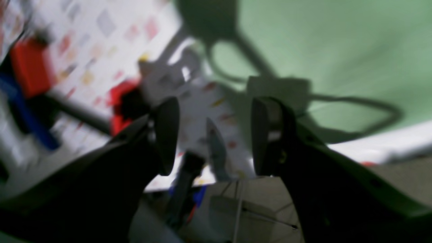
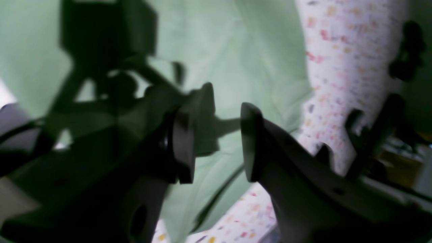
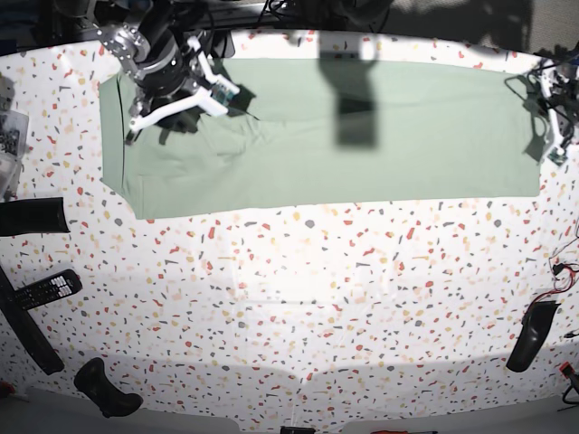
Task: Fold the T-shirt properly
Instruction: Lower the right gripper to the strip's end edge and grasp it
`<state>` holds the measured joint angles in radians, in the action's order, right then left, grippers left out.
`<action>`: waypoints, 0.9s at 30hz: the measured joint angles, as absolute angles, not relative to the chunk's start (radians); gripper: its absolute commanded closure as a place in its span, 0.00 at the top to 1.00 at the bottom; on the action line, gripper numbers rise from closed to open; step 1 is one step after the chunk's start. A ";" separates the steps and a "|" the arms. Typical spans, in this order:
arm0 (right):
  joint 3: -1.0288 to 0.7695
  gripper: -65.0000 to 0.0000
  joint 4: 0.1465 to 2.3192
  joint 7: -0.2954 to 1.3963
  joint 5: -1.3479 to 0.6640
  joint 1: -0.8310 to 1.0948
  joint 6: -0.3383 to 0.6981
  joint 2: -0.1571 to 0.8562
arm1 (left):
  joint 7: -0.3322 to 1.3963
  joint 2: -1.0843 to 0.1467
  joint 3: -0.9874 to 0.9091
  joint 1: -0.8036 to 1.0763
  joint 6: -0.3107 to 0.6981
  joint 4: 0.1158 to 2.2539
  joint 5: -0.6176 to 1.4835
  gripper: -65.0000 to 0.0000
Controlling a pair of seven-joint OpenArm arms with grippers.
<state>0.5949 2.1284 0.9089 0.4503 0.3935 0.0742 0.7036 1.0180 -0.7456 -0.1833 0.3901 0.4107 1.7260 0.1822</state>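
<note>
Now | T-shirt (image 3: 362,136): flat pale-green band | left tool (image 1: 212,135): agape, empty | right tool (image 2: 216,135): agape, empty

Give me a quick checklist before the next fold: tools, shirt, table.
1. Left tool open, nothing between its fingers: ok.
2. Right tool open, nothing held: ok.
3. T-shirt lies in a long flat band along the table's far edge: ok.
4. Cloth smooth: not ok, wrinkles near the right tool.
5. Both tools lifted clear of the cloth: ok.
6. Speckled table bare in front of the shirt: ok.
</note>
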 measured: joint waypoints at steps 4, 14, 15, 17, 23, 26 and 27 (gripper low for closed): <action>0.595 0.33 2.128 0.890 0.558 0.379 -0.080 0.704 | 1.004 -0.746 -0.183 0.390 0.267 1.726 0.021 0.48; 0.588 0.33 2.128 0.908 0.528 0.282 -0.196 0.677 | 0.809 -0.746 -0.183 0.387 0.029 1.726 -0.062 0.48; 0.577 0.33 2.129 0.906 0.506 0.280 -0.197 0.664 | 0.795 -0.745 -0.183 0.384 0.030 1.726 -0.021 0.48; 0.543 0.33 2.129 0.883 0.423 0.280 -0.199 0.638 | 0.768 -0.745 -0.183 0.382 0.031 1.726 0.056 0.48; 0.350 0.33 2.129 0.838 0.230 0.279 -0.183 0.543 | 0.740 -0.745 -0.183 0.373 0.030 1.726 0.182 0.48; 0.227 0.33 2.129 0.820 0.072 0.281 -0.103 0.498 | 0.739 -0.745 -0.184 0.336 0.028 1.726 0.228 0.48; 0.186 0.33 2.129 0.818 0.018 0.282 -0.076 0.486 | 0.740 -0.745 -0.184 0.321 0.029 1.726 0.246 0.48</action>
